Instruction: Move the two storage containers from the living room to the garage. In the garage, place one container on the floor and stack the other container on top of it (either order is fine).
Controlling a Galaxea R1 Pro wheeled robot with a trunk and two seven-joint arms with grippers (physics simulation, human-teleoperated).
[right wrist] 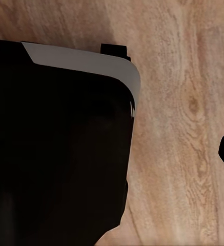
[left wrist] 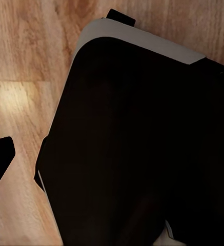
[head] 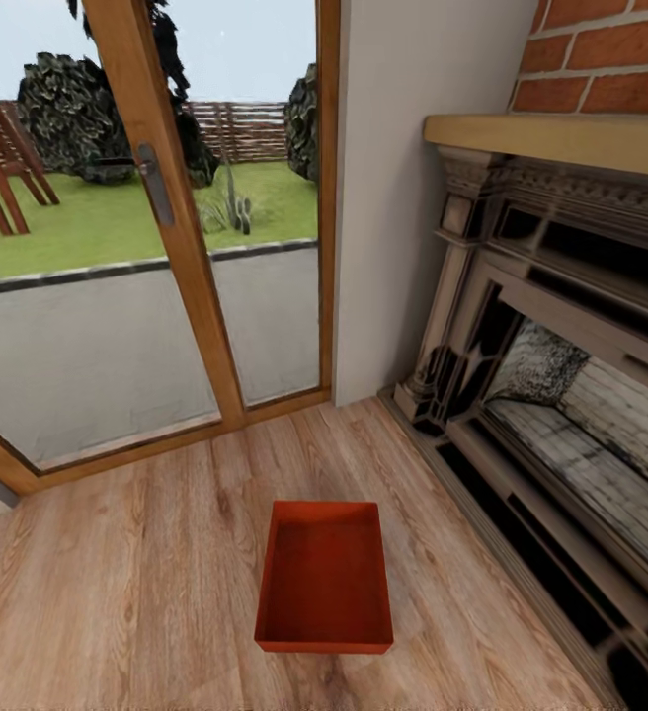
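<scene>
step: reaching first bin at 6 o'clock (empty, on wood) | hands: can't tell | next: lower arms, grip rims

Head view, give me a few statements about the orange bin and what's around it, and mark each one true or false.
1. The storage container sits on the wood-plank floor. True.
2. The container holds books. False: it is empty.
3. The fireplace stands to the container's right. True.
4. A second container is stacked on it. False: nothing rests on it.
5. The glass door looks out on grass. True.
</scene>
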